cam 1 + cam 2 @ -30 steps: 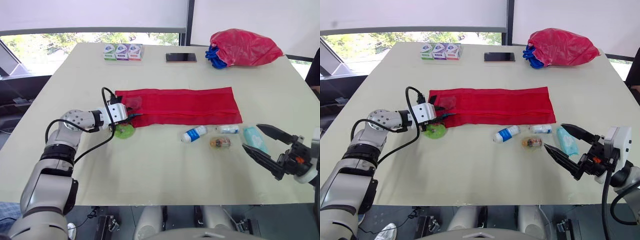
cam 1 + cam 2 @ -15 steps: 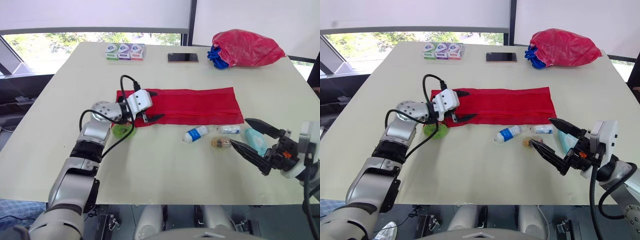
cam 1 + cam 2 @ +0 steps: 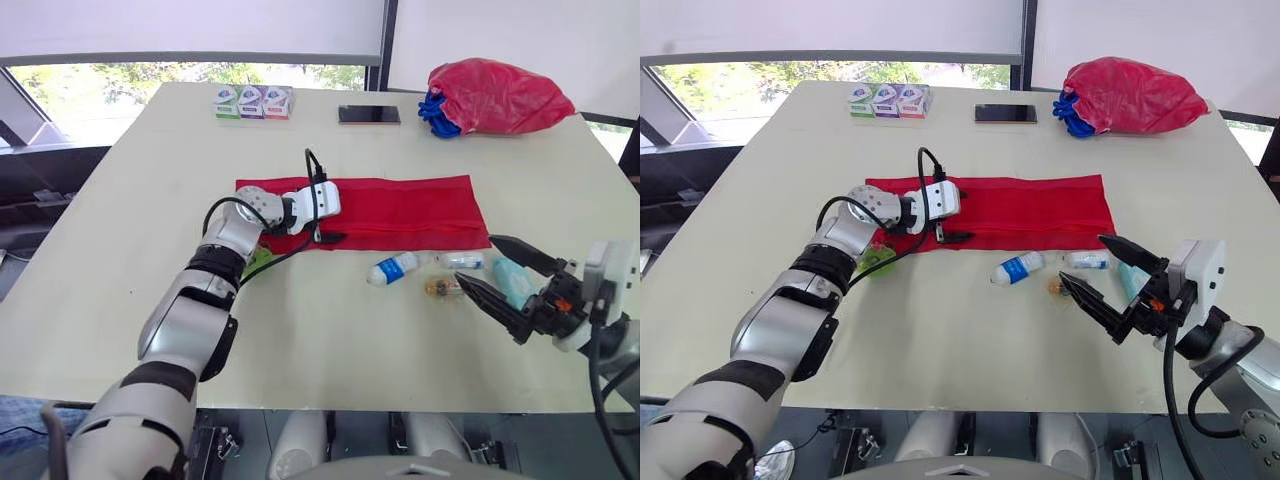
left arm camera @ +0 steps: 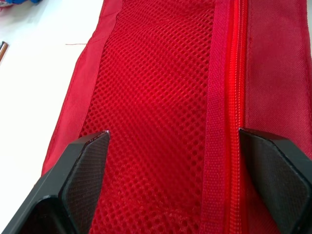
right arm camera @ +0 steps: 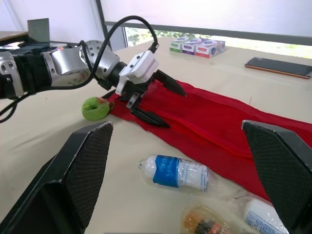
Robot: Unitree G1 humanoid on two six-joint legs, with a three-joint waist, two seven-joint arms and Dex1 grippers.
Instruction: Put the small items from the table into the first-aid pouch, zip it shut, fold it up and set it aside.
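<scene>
The red first-aid pouch (image 3: 410,211) lies unfolded flat across the table's middle. My left gripper (image 3: 342,213) is open just above its left part, its fingers (image 4: 83,170) on either side of the mesh panel beside the zipper (image 4: 234,97). In front of the pouch lie a blue-labelled bottle (image 3: 392,268), a small white tube (image 3: 460,260), a small amber item (image 3: 441,288) and a teal packet (image 3: 513,280). A green item (image 5: 95,107) rests by the pouch's left end. My right gripper (image 3: 474,260) is open and empty, with its fingertips close to the tube and amber item.
At the table's far side stand three small boxes (image 3: 252,102), a phone (image 3: 369,115) and a red bag with something blue under it (image 3: 500,97). Bare tabletop (image 3: 330,330) stretches between the small items and the near edge.
My left gripper has moved right from the pouch's left end to over its mesh, and its fingers have spread. My right gripper has moved left toward the small items.
</scene>
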